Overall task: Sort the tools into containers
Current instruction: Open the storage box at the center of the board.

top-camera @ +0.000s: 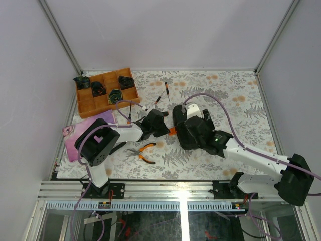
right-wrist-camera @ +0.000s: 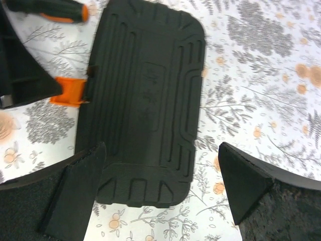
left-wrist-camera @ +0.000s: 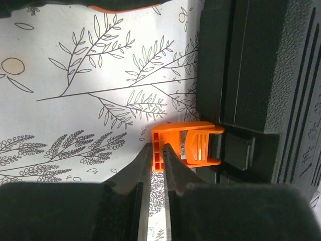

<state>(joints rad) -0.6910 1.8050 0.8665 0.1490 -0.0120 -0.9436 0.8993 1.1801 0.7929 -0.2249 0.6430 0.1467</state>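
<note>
The black tool case (right-wrist-camera: 145, 95) lies folded shut on the flowered table, and its orange tab (left-wrist-camera: 188, 145) sticks out of its left side. My left gripper (left-wrist-camera: 157, 150) is shut on the outer edge of that tab. Above the case's near end my right gripper (right-wrist-camera: 160, 150) hangs open, its fingers apart on either side and touching nothing. Orange-handled pliers (top-camera: 143, 152) lie on the table in front of the left arm. Two thin short drivers (top-camera: 166, 90) lie behind the case. A black-and-orange screwdriver handle (right-wrist-camera: 50, 10) shows beyond the tab.
The orange-brown wooden divided tray (top-camera: 86, 104) stands at the back left with several dark coiled items in it. A pink cloth (top-camera: 83, 131) lies under the left arm. The white frame posts and the walls close in the table's back and sides.
</note>
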